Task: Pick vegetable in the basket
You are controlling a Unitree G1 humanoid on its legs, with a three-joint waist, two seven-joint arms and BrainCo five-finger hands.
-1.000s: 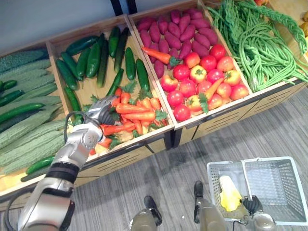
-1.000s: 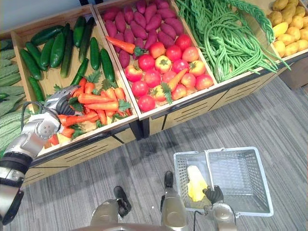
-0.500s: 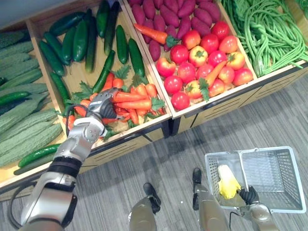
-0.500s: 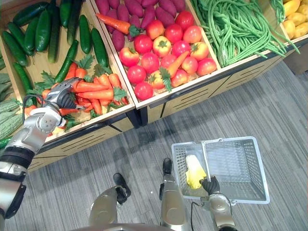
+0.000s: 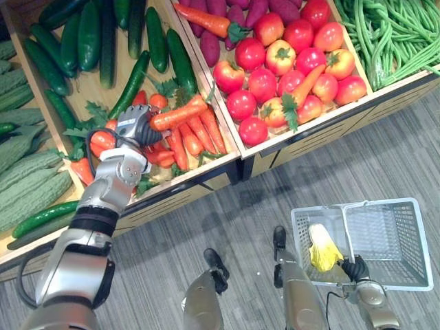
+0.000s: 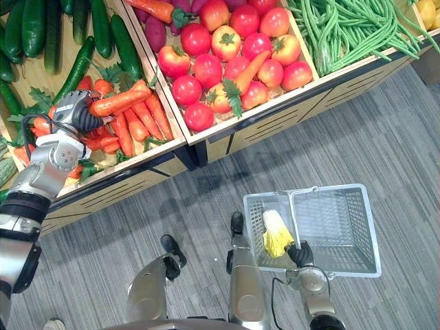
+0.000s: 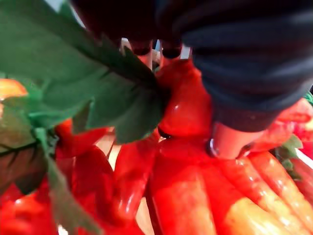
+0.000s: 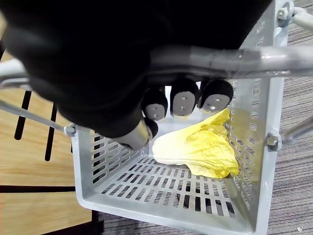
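Observation:
Carrots with green tops are piled at the front of a wooden bin. My left hand is in that pile, fingers curled round the leafless end of one carrot, whose leafy end slants up above the others. Up close, the carrot sits under the hand's dark cover among the leaves. Low on the right, my right hand is shut on the handle of a grey plastic basket. A yellow leafy vegetable lies in the basket's left half.
The wooden bins hold cucumbers behind the carrots, bitter gourds at the left, tomatoes with sweet potatoes in the middle, and green beans at the right. Grey floor lies between bins and basket.
The camera has tipped down, shifting the whole picture. My left hand's fingers have curled round one carrot, and its leafy end has risen off the pile. The right hand keeps the basket handle.

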